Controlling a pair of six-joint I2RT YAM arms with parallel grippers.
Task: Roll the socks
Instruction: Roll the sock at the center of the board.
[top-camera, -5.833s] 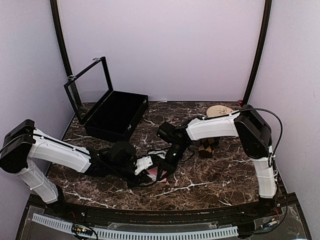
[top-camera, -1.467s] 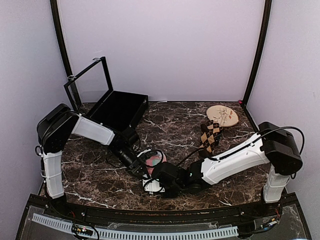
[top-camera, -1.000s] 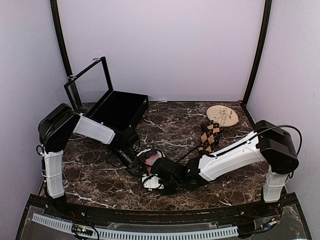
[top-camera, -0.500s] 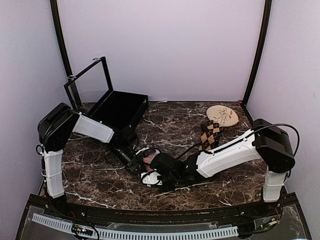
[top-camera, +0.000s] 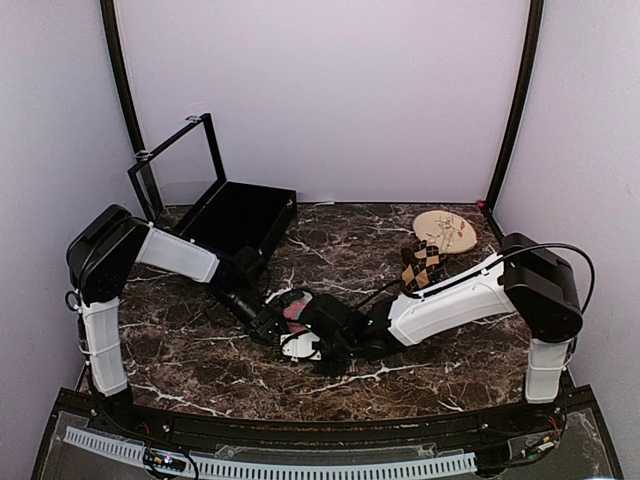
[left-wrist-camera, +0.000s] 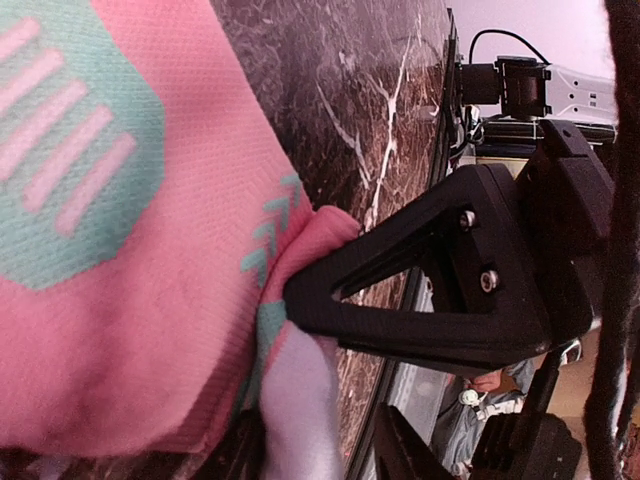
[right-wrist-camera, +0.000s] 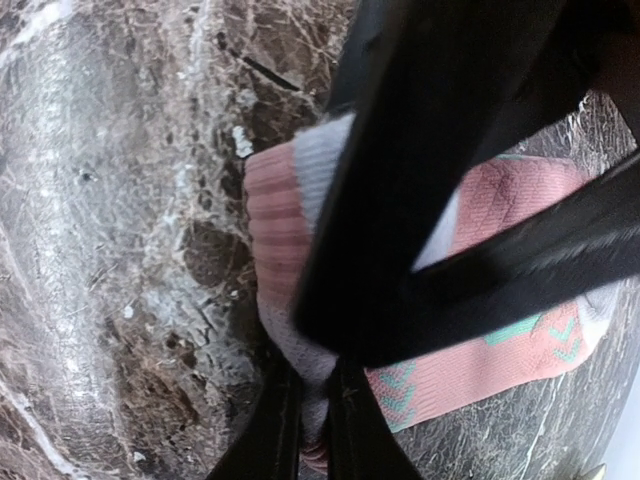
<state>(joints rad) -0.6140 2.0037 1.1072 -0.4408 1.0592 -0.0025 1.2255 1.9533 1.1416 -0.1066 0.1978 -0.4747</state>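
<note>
The pink sock with pale green patches lies bunched on the marble table, mid-left, between both grippers. My left gripper comes in from the left. In the left wrist view it stands open, the sock's grey end lying loose between its fingers and the pink fabric filling the left. My right gripper reaches in from the right, and in the right wrist view it is shut on a fold of the sock's grey fabric. The black argyle sock lies apart, at the right.
An open black box with its raised lid stands at the back left. A round tan plate lies at the back right, just behind the argyle sock. The two arms cross close together over the table's middle.
My left gripper has opened and let go of the pink sock. My right gripper is still shut on the sock's grey end. Both grippers and the sock have shifted slightly.
</note>
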